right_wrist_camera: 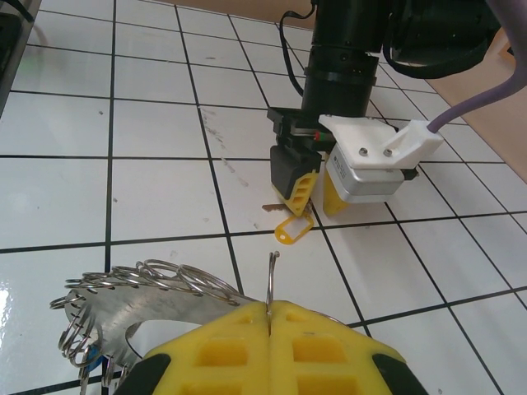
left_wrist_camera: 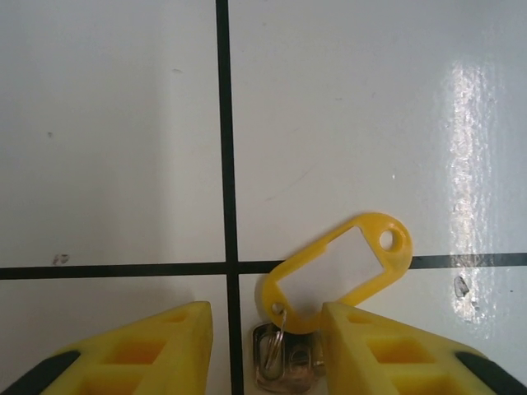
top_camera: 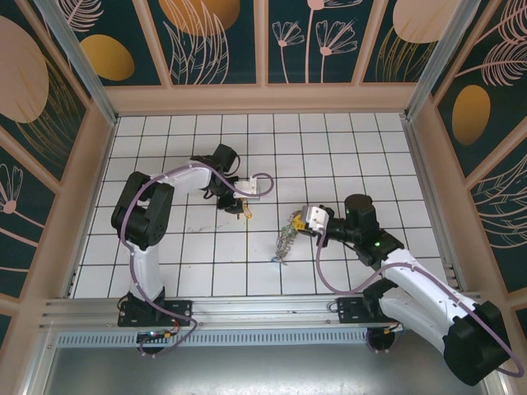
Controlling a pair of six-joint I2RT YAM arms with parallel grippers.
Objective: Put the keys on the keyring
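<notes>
**A:** Top external, starting at the left: where is the left gripper [top_camera: 239, 206]?

**B:** Left of the keyring [top_camera: 285, 240] and apart from it. It points down at the white tiled table [top_camera: 189, 271], right over the yellow key [top_camera: 244, 211].

**A:** Has it got the key?

**B:** No. On the left wrist camera its yellow fingers [left_wrist_camera: 148, 350] stand apart, one on each side of the key's metal blade. The key's yellow tag lies flat across a black grid line just beyond the fingertips. The right-hand finger may be touching the blade, but the frame cuts off there, so I cannot be sure.

**A:** And the keyring itself?

**B:** It hangs from the right gripper [top_camera: 300, 222], a tangle of silvery loops trailing downward.

**A:** Held firmly?

**B:** The right wrist camera shows the jaws pressed together on the ring's thin wire, which stands up out of the seam between them. The bunched loops spill to the left of the fingers. Beyond the keyring in that view is the left gripper, with the yellow key beneath it.
</notes>
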